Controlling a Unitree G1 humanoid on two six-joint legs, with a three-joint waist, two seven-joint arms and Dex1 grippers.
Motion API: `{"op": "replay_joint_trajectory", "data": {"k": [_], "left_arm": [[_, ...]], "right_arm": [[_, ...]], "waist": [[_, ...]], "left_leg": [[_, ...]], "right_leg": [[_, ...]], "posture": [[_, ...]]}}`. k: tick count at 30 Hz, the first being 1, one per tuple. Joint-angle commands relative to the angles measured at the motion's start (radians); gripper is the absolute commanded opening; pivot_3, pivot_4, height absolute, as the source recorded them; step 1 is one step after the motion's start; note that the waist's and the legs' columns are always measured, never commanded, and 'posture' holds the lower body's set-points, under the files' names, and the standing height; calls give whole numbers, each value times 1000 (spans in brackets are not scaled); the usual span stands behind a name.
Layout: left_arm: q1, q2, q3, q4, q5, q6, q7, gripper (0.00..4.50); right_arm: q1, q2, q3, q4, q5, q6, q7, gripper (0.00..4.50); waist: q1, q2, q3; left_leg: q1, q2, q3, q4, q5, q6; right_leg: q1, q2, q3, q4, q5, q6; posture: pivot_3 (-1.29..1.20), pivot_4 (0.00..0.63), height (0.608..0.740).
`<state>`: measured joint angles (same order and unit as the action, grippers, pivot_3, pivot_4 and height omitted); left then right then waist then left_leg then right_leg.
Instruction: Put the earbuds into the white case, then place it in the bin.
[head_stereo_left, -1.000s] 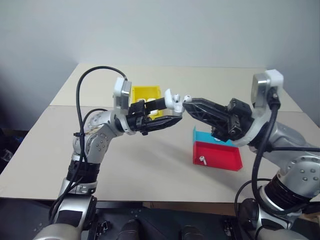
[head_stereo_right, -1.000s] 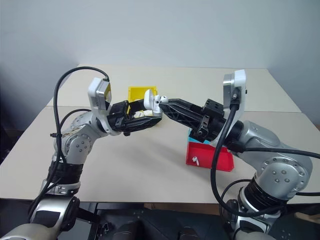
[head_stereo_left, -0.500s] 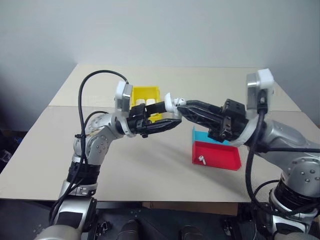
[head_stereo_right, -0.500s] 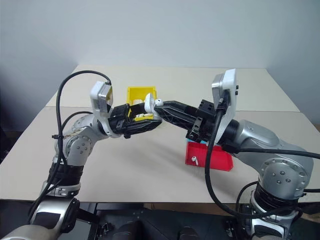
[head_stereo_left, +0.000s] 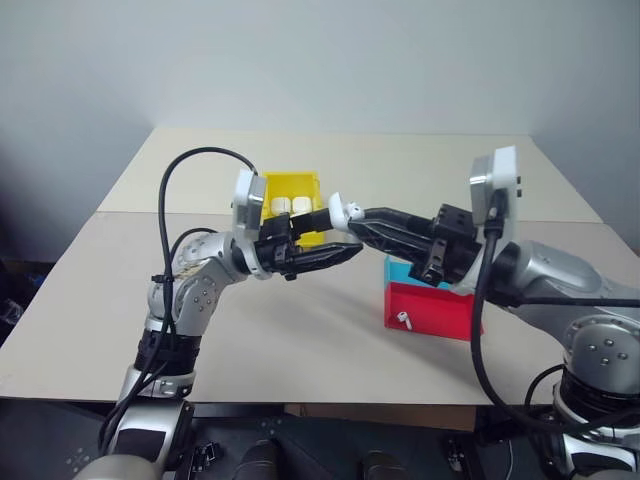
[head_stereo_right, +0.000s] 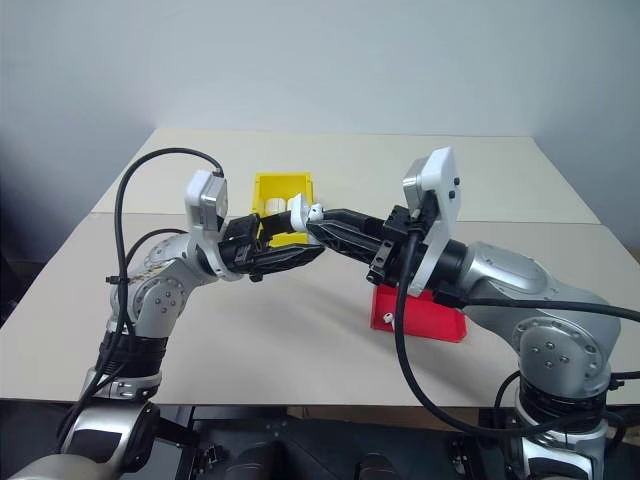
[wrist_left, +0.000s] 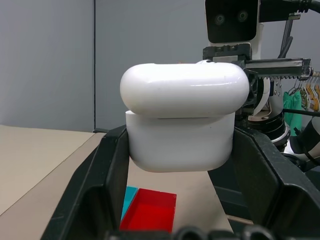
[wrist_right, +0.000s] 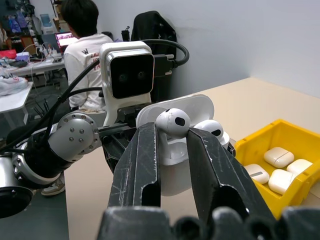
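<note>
Mid-frame, above the table (head_stereo_left: 300, 340): left gripper (head_stereo_left: 340, 240) clenched on the white case (wrist_left: 180, 120), lid up. Right gripper (wrist_right: 172, 137) pinches an earbud (wrist_right: 172, 122) right at the case opening; 2nd earbud (wrist_right: 209, 128) sits inside. Yellow bin (head_stereo_left: 290, 185) just behind, holding other cases (wrist_right: 280, 157).

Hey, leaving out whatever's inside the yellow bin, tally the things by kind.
Earbuds: 4 (held earbud, earbud in case, earbud in red tray, earbud in blue tray)
White case: 1
Yellow bin: 1
Red tray: 1
Blue tray: 1
Total: 8
</note>
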<state>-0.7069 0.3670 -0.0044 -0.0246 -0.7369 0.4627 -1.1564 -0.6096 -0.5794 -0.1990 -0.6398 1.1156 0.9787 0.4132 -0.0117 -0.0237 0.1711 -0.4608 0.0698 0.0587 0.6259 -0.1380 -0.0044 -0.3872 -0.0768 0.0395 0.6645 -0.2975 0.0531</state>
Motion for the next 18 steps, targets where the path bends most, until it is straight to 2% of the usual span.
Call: {"op": "replay_joint_trajectory", "data": {"k": [1,6,10,13,15,18], "left_arm": [[-22,-9,25,-58,-21,-25,-1,2767],[-22,-11,26,-57,-17,-28,1,2767],[-20,-9,26,-55,-14,-30,1,2767],[-11,-1,24,-43,-5,-28,-4,2767],[-5,7,13,-27,13,-31,-12,2767],[1,13,-12,-9,41,-43,-46,2767]], "right_arm": [[18,-37,22,-7,13,-8,35,1372],[23,-79,15,-3,26,-24,78,2948],[25,-118,-26,5,41,-41,107,2948],[39,-180,-102,21,73,-54,141,2948],[26,-222,-141,41,96,-57,158,2570],[-48,-282,-103,58,62,-63,196,1640]], "waist": [[1,0,0],[0,0,0],[1,0,0],[1,0,0],[2,0,0],[-2,0,0]], "left_leg": [[0,0,0,0,0,0],[0,0,0,0,0,0],[0,0,0,0,0,0],[0,0,0,0,0,0],[0,0,0,0,0,0],[0,0,0,0,0,0]], "right_leg": [[0,0,0,0,0,0],[0,0,0,0,0,0],[0,0,0,0,0,0],[0,0,0,0,0,0],[0,0,0,0,0,0],[0,0,0,0,0,0]], "posture": [[0,150,740],[0,150,740],[0,150,740],[0,150,740],[0,150,740],[0,150,740]]}}
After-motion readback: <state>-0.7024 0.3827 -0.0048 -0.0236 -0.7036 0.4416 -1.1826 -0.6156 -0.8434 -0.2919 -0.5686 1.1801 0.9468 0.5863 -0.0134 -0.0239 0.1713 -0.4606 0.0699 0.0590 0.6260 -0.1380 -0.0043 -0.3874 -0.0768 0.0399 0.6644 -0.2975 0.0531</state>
